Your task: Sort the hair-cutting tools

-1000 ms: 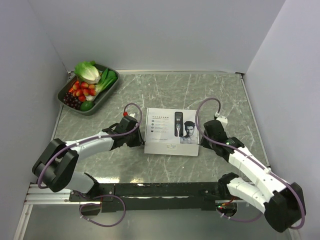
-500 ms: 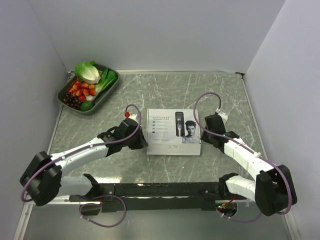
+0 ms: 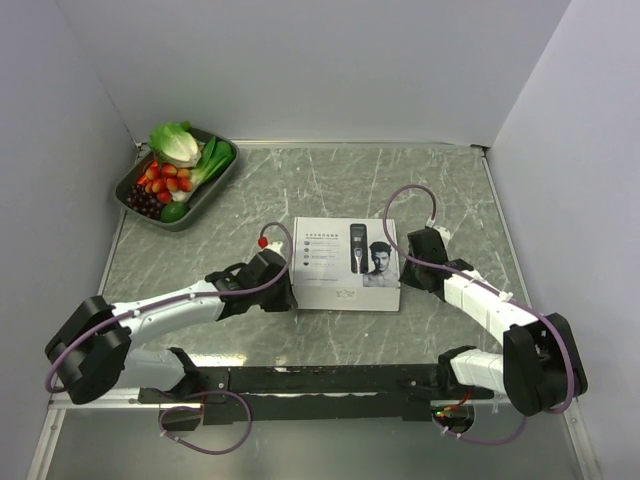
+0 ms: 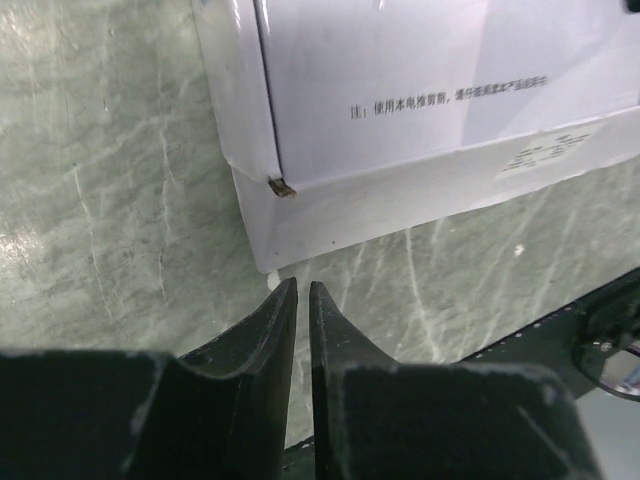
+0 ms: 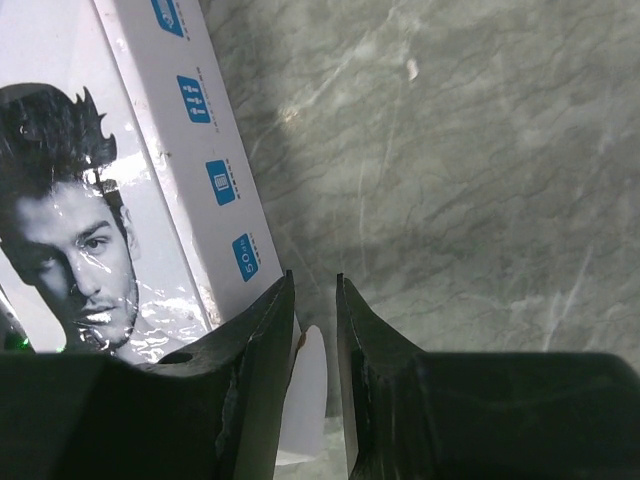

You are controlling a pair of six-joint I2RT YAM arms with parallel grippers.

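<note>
No clipper or black attachments show in any view; only a printed clipper appears on the white cardboard box (image 3: 345, 265), which lies flat mid-table. My left gripper (image 3: 287, 297) is shut and empty, its tips (image 4: 303, 285) just off the box's near-left corner (image 4: 430, 100). My right gripper (image 3: 405, 268) is at the box's right side (image 5: 120, 180). Its jaws (image 5: 315, 278) stand a narrow gap apart. A white box flap (image 5: 310, 380) lies between them, against the left jaw and clear of the right one.
A dark tray (image 3: 215, 185) of vegetables and fruit stands at the far left corner. The grey marble table (image 3: 380, 180) is walled on the left, back and right. A black rail (image 3: 320, 380) runs along the near edge.
My left gripper has slid toward me along the box's left side to its near-left corner. My right gripper has moved in against the box's right side.
</note>
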